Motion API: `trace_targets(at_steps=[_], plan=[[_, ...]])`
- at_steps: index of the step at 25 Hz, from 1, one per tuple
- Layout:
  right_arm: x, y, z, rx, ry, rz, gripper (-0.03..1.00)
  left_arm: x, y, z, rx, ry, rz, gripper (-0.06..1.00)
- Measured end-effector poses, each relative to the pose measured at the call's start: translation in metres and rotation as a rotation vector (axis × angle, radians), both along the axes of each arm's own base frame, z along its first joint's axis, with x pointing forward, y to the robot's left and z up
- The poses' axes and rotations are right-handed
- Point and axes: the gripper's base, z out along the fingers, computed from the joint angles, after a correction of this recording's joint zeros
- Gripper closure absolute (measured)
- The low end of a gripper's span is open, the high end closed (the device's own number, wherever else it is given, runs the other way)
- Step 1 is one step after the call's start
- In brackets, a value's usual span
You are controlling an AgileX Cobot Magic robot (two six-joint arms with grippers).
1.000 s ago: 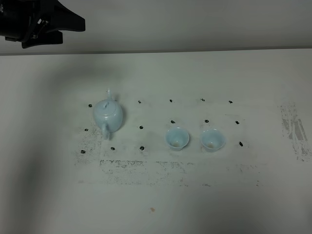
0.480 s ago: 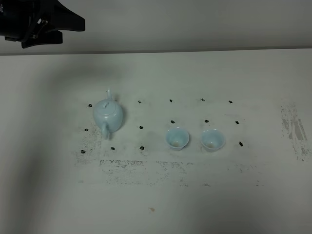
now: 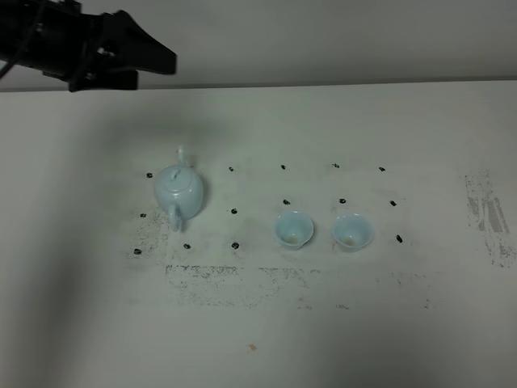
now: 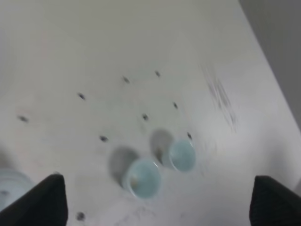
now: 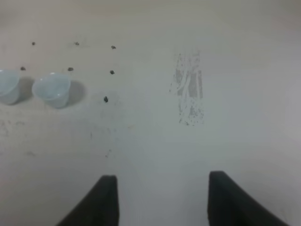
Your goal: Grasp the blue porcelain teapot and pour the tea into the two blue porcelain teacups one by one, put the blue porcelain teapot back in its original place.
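An orange speck [image 3: 252,347] lies nearest the camera on the white table [image 3: 420,339], just ahead of a scuffed grey band [image 3: 242,279]. Beyond the band, the inner teacup [image 3: 293,229] and the outer teacup [image 3: 352,231], both pale blue porcelain, stand upright side by side without touching. Each has a tan fleck in its bottom. Well to their left in the high view, the blue porcelain teapot [image 3: 179,192] stands free and upright with its lid on. Its loop handle faces the camera and its spout points away, and it sits within a grid of black dots [image 3: 285,202]. A scuffed patch [image 3: 487,214] marks the table's right side. Farthest back, the left gripper [image 3: 155,71] hangs over the table's far left edge, well apart from the teapot, with its jaws spread wide. Its wrist camera looks down, blurred, on both cups. The right gripper [image 5: 162,200], outside the high view, hovers above the table near the scuffed patch with its jaws apart and the cups off to one side.
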Motion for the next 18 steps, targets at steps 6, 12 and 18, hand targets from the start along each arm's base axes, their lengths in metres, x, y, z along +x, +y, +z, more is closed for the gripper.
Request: trace_targets(at_steps=[6, 12, 18], plan=[[0.000, 0.000, 0.000, 0.000, 0.000, 0.000, 0.55, -0.045, -0.111, -0.015, 0.267, -0.066, -0.262, 0.20], [0.000, 0.000, 0.000, 0.002, 0.000, 0.001, 0.55, -0.089, -0.173, -0.039, 0.631, -0.184, -0.429, 0.20], [0.000, 0.000, 0.000, 0.003, 0.000, 0.002, 0.55, -0.091, -0.182, -0.072, 0.788, -0.119, -0.476, 0.20]])
